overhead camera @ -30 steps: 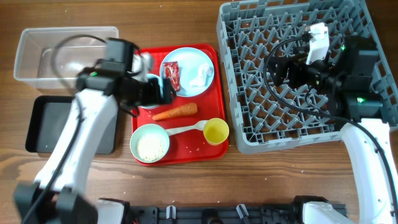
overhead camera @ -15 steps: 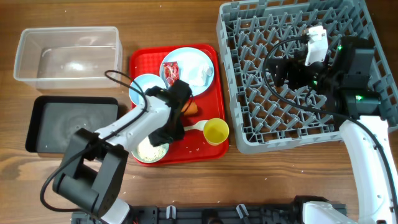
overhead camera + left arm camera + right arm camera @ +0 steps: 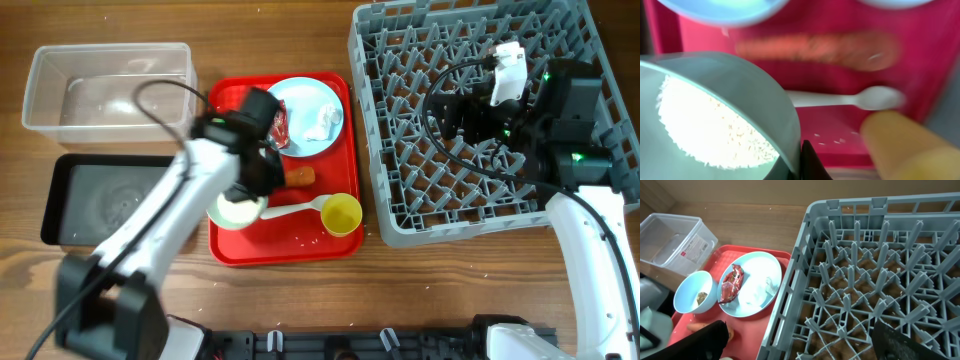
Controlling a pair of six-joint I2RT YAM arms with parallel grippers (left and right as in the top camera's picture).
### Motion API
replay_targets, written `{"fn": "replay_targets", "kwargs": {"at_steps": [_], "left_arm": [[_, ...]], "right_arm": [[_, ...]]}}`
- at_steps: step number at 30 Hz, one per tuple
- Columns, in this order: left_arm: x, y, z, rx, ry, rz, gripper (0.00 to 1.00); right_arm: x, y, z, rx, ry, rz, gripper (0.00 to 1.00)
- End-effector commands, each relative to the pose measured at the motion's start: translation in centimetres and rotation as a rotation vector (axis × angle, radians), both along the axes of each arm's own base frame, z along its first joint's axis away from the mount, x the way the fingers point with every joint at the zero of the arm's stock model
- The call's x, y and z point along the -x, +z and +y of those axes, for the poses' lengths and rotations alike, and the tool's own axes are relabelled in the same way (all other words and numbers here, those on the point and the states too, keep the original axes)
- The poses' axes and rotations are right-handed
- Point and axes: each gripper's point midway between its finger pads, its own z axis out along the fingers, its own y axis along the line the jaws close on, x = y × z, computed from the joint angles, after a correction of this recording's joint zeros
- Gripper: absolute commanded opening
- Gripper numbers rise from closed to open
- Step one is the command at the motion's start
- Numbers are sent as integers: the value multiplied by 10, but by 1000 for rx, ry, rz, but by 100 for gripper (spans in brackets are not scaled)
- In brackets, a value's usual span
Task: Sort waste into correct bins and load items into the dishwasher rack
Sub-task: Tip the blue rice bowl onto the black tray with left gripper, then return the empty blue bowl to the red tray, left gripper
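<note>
Overhead view: the left arm reached across the left half of the red serving tray [image 3: 300,240], its wrist above the rice bowl [image 3: 236,212].
Change noted: the rice bowl lay nearer the tray's middle than half a second before, and close to the carrot [image 3: 297,177]. I saw nothing else on the tray shifted.
Left gripper [image 3: 801,161]: closed narrow on the bowl's rim. One dark finger showed against the outer wall; the other showed inside the rim.
Rice [image 3: 705,125]: in the bowl, bar a few loose grains on the tray.
Right gripper [image 3: 800,332]: fingers spread wide and holding nothing, hanging over the dishwasher rack [image 3: 400,80] as before.
Bins: the clear tub [image 3: 110,90] and black tray [image 3: 100,200] sat left of the serving tray, with no waste in either that I could see.
Not yet handled: plate [image 3: 300,95] carrying wrapper [image 3: 278,122] and tissue [image 3: 322,122]; spoon [image 3: 295,208]; yellow cup [image 3: 341,214]; small bowl [image 3: 687,287] holding the brown scrap [image 3: 701,297].
Meaning for task: in my judgement the first item had been taken in hand. The rice wanted tipping into a bin before the bowl could go to the rack.
</note>
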Motion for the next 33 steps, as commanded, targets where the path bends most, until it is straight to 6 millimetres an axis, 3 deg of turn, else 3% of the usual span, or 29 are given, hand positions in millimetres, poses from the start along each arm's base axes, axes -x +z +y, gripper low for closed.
{"fn": "replay_targets", "kwargs": {"at_steps": [1, 2, 3, 7, 10, 14, 17, 20, 24, 28, 30, 33], "left_arm": [[-16, 35, 34, 115, -25, -95, 4], [-19, 38, 45, 129, -6, -106, 4], [-30, 41, 70, 180, 31, -139, 4], [-49, 57, 123, 370, 86, -275, 4], [-47, 64, 163, 448, 133, -369, 4], [-27, 47, 194, 599, 213, -489, 4], [-20, 29, 208, 663, 269, -597, 4], [-21, 22, 206, 678, 229, -676, 4], [-27, 59, 189, 861, 147, -834, 4], [-26, 84, 184, 981, 122, -923, 4], [-22, 103, 191, 1063, 137, -997, 4], [-16, 103, 209, 1056, 224, -1006, 4]], "right_arm": [[-4, 3, -1, 14, -1, -10, 95], [-4, 3, -1, 13, -2, -9, 95], [-3, 2, -1, 13, -1, -5, 95], [-3, -3, -3, 20, -10, 13, 95], [-3, -8, -3, 19, -10, 31, 94], [-3, -8, -3, 19, -10, 30, 95], [-3, -8, -3, 19, -10, 29, 95], [-3, -8, -3, 19, -10, 30, 95], [-1, -10, -3, 19, -10, 42, 94], [-1, -12, -4, 24, -15, 50, 95], [-1, -12, -4, 24, -15, 50, 95], [-1, -12, -4, 24, -16, 50, 94]]}}
